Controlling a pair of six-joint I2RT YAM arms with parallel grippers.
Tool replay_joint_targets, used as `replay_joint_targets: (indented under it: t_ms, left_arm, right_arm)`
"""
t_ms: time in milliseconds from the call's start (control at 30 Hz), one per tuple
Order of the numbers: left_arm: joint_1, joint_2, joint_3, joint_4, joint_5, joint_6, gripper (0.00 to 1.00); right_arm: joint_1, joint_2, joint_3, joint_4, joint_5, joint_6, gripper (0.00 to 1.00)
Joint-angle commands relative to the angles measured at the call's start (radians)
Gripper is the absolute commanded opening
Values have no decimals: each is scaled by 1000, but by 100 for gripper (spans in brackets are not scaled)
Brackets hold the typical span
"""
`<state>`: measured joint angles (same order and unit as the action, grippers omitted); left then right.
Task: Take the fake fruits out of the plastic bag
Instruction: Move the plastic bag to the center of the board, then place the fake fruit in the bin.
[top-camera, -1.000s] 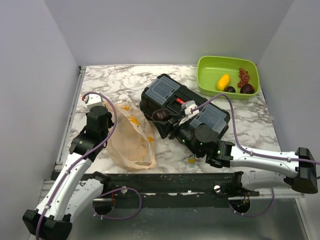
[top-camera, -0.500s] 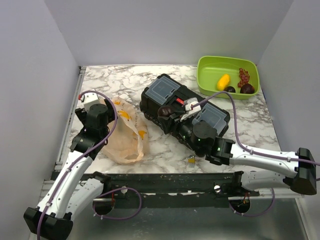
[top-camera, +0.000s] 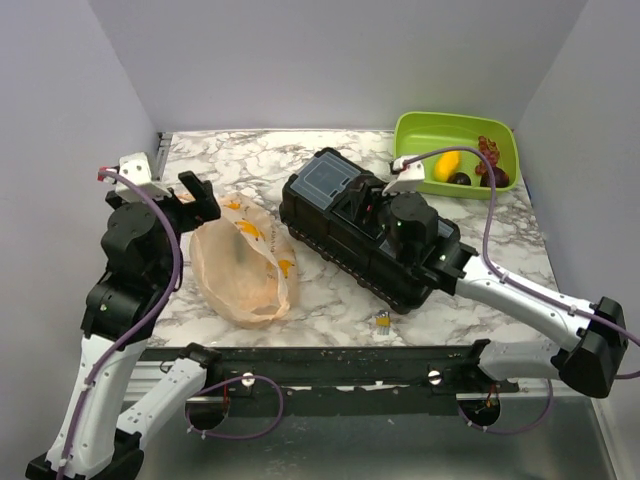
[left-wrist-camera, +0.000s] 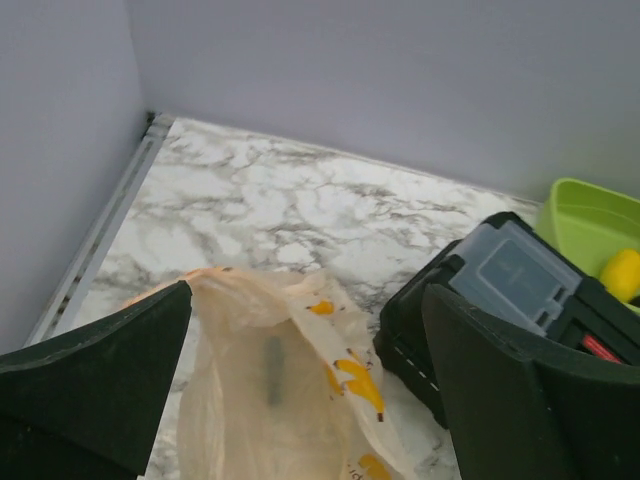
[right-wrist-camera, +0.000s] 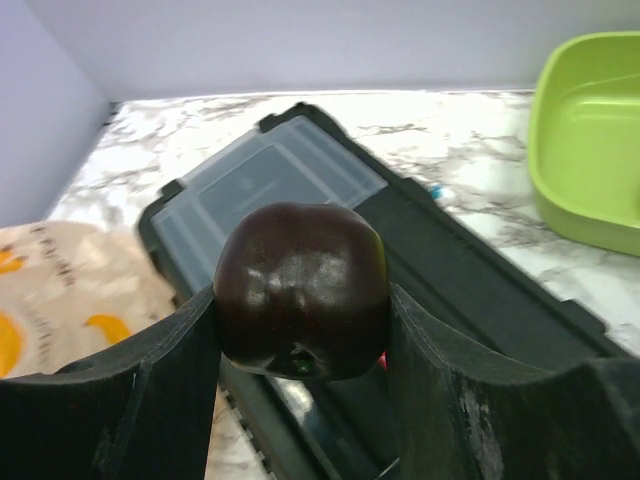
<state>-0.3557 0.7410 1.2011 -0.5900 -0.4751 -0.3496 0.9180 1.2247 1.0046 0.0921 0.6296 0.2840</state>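
On a marble-patterned desk (top-camera: 250, 160), seen from overhead, the left hand (top-camera: 195, 205) (left-wrist-camera: 308, 300) hangs with its jaws spread wide and holding nothing, above the 11 o'clock end of the plastic bag (top-camera: 240, 270) (left-wrist-camera: 280, 380) (right-wrist-camera: 50, 290). The tan bag, printed with bananas, stands puffed open on the desk at 9 o'clock from a black toolbox (top-camera: 325, 185) (left-wrist-camera: 510, 280) (right-wrist-camera: 290, 180), just beside it. Over the middle of the toolbox, the right hand (top-camera: 368, 205) (right-wrist-camera: 300, 300) is clamped on a dark purple plum (right-wrist-camera: 300, 290), one finger pressing each side, the fruit held clear above the box's lid. At 1 o'clock from the toolbox, in the desk's far right corner, a lime-green bin (top-camera: 455, 125) (left-wrist-camera: 585, 215) (right-wrist-camera: 590, 150) holds a yellow lemon (top-camera: 447, 165) (left-wrist-camera: 622, 275), two dark plums (top-camera: 461, 179) and a cluster of red grapes (top-camera: 488, 152).
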Motion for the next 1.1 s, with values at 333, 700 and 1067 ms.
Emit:
replay_joint_targets:
  t_ms: [333,700,1067]
  left_arm:
    - [-62,57,-35,229,604,128,97]
    - [-188,6,-213,374,424,316,96]
    - [-252,-106,-372,499,392,377,96]
  right_arm:
    - [-461,48,78,-165,-139,136,1]
    - [-798,204,78,-186,-158,237,1]
    - [-911,418,194,-168,-136,291,4]
